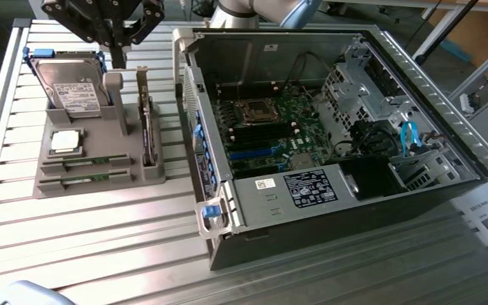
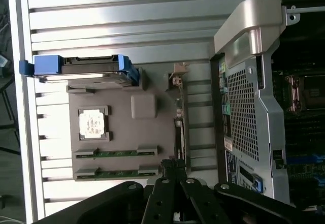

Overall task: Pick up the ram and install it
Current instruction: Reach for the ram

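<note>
The pincer [image 1: 119, 61] [image 2: 172, 165], a black linkage of flat bars, hangs at the upper left of the exterior view with its 2 fingers pressed together on nothing. It sits high above the right side of the holder [image 1: 108, 145] [image 2: 152, 137], a matt grey moulded block with slots and pockets, well apart from the ram.

The ram [image 1: 83, 163] [image 2: 117, 153] is a long, thin green stick lying flat in a narrow slot at the holder's front edge, in the left middle of the exterior view. A 2nd stick like it lies in the next slot, just beside it.

Behind them a square silver chip [image 1: 66, 141] [image 2: 93, 123] rests in a pocket. A hard drive [image 1: 74, 89] [image 2: 96, 74] with a shiny metal face and blue plastic rails stands upright. A dark card [image 1: 148, 121] [image 2: 179, 132] stands on edge at the holder's side.

On the exterior view's right lies the open case [image 1: 312, 244] [image 2: 244, 107], with perforated sheet steel and a green board inside. All of it rests on a ribbed aluminium bench [image 1: 100, 235] [image 2: 127, 10].
</note>
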You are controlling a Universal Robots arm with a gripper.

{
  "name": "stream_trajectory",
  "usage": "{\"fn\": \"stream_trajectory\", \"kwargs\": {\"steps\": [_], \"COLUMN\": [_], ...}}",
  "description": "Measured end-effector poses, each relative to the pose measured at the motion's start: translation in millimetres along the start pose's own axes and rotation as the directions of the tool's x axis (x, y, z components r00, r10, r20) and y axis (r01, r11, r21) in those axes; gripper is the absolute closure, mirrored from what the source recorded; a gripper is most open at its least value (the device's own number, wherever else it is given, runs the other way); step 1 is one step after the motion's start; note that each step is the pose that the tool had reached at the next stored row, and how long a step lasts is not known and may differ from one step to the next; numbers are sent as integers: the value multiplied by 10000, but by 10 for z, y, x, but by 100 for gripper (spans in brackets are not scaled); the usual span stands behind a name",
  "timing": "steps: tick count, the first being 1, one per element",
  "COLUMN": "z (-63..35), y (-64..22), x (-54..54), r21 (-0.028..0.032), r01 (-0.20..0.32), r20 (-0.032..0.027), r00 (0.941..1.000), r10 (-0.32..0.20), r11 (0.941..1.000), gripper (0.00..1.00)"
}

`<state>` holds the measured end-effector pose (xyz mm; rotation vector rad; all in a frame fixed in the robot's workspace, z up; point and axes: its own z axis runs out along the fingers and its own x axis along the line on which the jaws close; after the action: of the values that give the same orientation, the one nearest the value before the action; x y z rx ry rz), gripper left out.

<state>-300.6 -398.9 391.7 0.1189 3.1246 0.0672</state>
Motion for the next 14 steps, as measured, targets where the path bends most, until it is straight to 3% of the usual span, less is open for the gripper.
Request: {"fn": "stream_trajectory", "kwargs": {"steps": [8,14], "z": [1,4], "y": [-19,-31], "x": [253,397], "r21": [5,11], "r01": [-3,-6], "r20": [-60,-142], "r00": [10000,9999], "r10": [3,6], "r11": [10000,10000], "gripper": [90,90]}}
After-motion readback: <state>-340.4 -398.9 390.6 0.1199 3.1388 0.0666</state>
